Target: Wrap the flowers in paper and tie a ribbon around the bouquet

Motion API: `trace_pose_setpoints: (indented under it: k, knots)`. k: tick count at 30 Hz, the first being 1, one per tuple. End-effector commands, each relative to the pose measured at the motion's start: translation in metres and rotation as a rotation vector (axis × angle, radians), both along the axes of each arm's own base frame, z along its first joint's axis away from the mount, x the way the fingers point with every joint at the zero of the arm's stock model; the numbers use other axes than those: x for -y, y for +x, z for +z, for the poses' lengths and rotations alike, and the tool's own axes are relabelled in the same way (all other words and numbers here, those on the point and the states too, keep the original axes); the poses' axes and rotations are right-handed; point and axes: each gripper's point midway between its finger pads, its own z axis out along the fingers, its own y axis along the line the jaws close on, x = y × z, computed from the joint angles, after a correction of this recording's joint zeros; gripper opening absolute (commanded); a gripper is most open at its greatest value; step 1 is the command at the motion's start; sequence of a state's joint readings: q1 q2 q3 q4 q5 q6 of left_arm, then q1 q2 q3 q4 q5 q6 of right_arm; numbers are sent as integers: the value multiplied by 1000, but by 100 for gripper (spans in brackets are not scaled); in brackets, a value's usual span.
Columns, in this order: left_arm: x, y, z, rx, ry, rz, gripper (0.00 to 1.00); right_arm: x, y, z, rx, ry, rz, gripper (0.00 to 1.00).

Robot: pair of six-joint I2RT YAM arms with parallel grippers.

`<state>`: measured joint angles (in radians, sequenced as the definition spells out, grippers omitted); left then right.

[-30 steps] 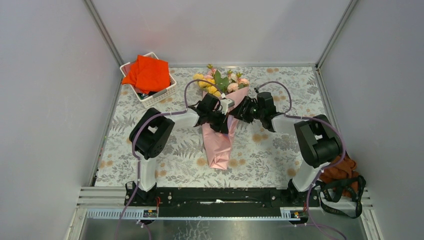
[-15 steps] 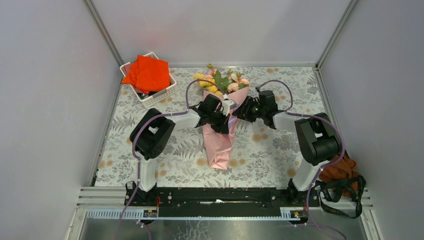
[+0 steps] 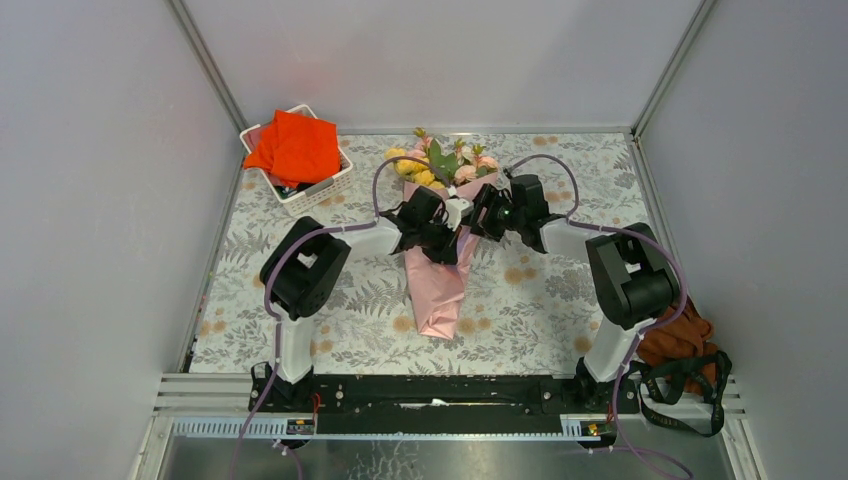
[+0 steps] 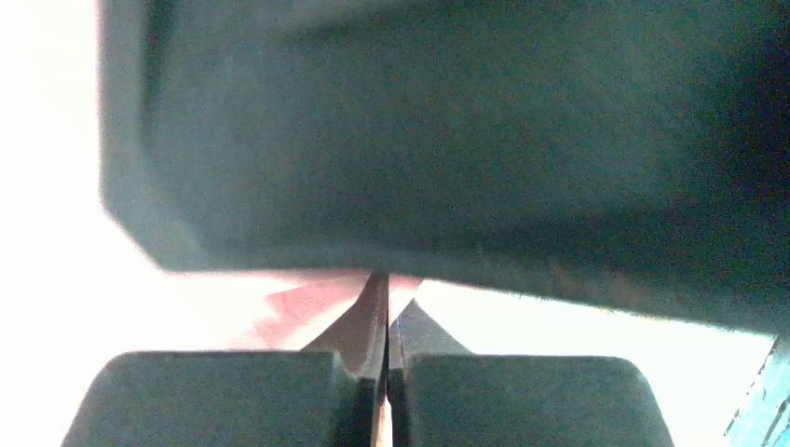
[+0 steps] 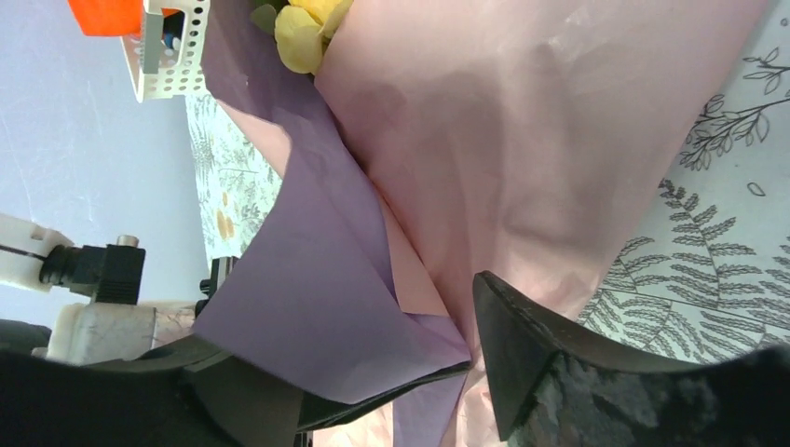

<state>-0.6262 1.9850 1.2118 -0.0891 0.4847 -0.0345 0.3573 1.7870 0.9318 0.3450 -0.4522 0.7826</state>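
Note:
The bouquet lies mid-table: a pink paper (image 3: 437,290) cone with the flowers (image 3: 440,165) at its far, wide end. My left gripper (image 3: 447,238) rests on the cone's upper part. In the left wrist view its fingers (image 4: 279,400) are shut, with a thin pink paper edge between them. A dark blurred band fills that view's top. My right gripper (image 3: 482,215) is at the cone's right edge. Its jaws (image 5: 466,358) stand open around a purple flap of the paper (image 5: 307,307), which lies over one finger (image 5: 373,382). I cannot make out the ribbon.
A white basket (image 3: 318,193) holding an orange-red cloth (image 3: 297,147) stands at the back left. An orange cloth with black straps (image 3: 690,352) lies beside the right arm's base. Grey walls close in the patterned tablecloth (image 3: 560,300) on three sides.
My right gripper has moved left and slightly away, closer to the bouquet's top, and its jaws now stand wider. The left gripper and the cone have stayed put.

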Motion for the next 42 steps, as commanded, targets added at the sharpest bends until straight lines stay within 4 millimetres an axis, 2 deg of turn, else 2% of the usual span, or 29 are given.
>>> trace_pose_setpoints:
  k: [1,4,7,8,11,13,16,18,21,23,27,31,36,39,42]
  knots:
    - [2,7,0,38,21,-5,0,-1,15,10,18,-18,-41,61]
    - [3,9,2,44,18,-4,0,6,9,2,1,-57,-47,27]
    - [9,9,12,43,-4,-22,0,15,4,-5,-4,-95,-48,6]
    - [12,6,18,44,-13,-45,11,19,5,-6,-3,-104,-50,1]
    - [21,-7,49,76,-49,-156,47,30,13,-9,21,-130,-43,0]
    - [22,-18,71,103,-72,-234,60,35,19,-12,36,-135,-33,0]
    - [13,-26,94,144,-52,-300,63,36,24,-17,44,-120,-1,0]
    - [4,-25,102,183,-7,-310,58,33,27,-19,49,-106,17,0]
    - [-11,-11,94,257,79,-257,30,33,30,-22,48,-77,13,0]
    - [-17,-6,79,277,120,-230,19,35,32,-22,53,-61,2,0]
    - [-16,-13,44,312,211,-256,18,35,36,-24,49,-50,-5,0]
    - [1,-38,24,348,254,-343,18,36,37,-27,46,-54,-15,0]
    - [16,-89,2,373,295,-505,18,40,38,-29,43,-61,-35,0]
    - [10,-121,-17,354,336,-603,20,42,39,-28,47,-60,-43,0]
    - [-1,-143,-31,308,361,-664,22,42,39,-28,49,-60,-45,0]
